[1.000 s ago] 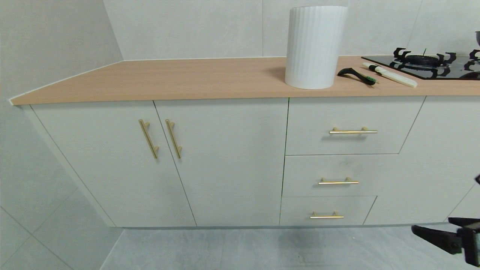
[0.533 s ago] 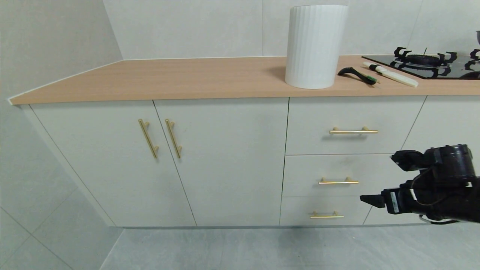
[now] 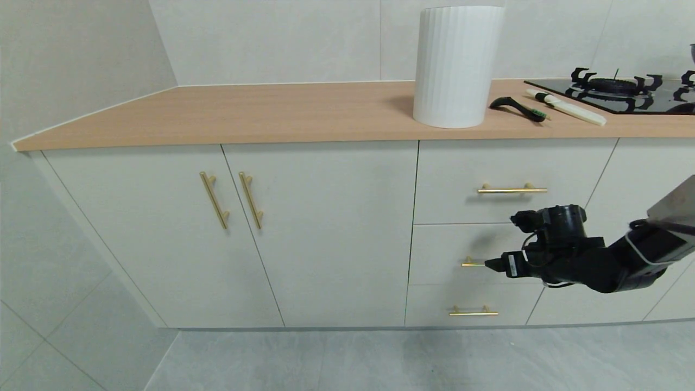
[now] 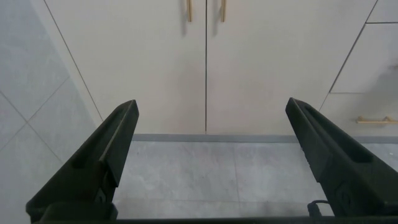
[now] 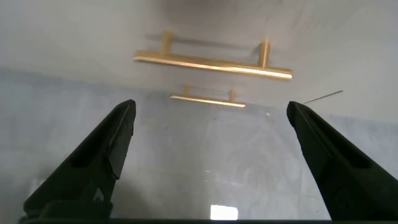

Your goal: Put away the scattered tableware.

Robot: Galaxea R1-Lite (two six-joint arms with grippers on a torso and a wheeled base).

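Observation:
On the wooden countertop [image 3: 244, 114] lie a black-handled peeler [image 3: 516, 107] and a white sheathed knife [image 3: 567, 107], next to a tall white ribbed container [image 3: 455, 68]. My right gripper [image 3: 505, 241] is open in front of the drawer stack, its lower fingertip close to the middle drawer's gold handle [image 3: 471, 264]. In the right wrist view the open gripper [image 5: 210, 109] faces two gold drawer handles [image 5: 211, 62]. My left gripper [image 4: 211, 106] is open and empty, low over the floor, facing the cabinet doors [image 4: 205, 56].
A black gas hob [image 3: 624, 95] sits at the right end of the counter. The top drawer [image 3: 510, 190] and bottom drawer [image 3: 472, 312] are closed, as are the two doors with gold handles [image 3: 233, 200]. Grey tiled floor [image 3: 347, 358] lies below.
My right arm has come in from the lower right corner and swung left, bringing its gripper close to the middle drawer's handle. The things on the counter have not moved.

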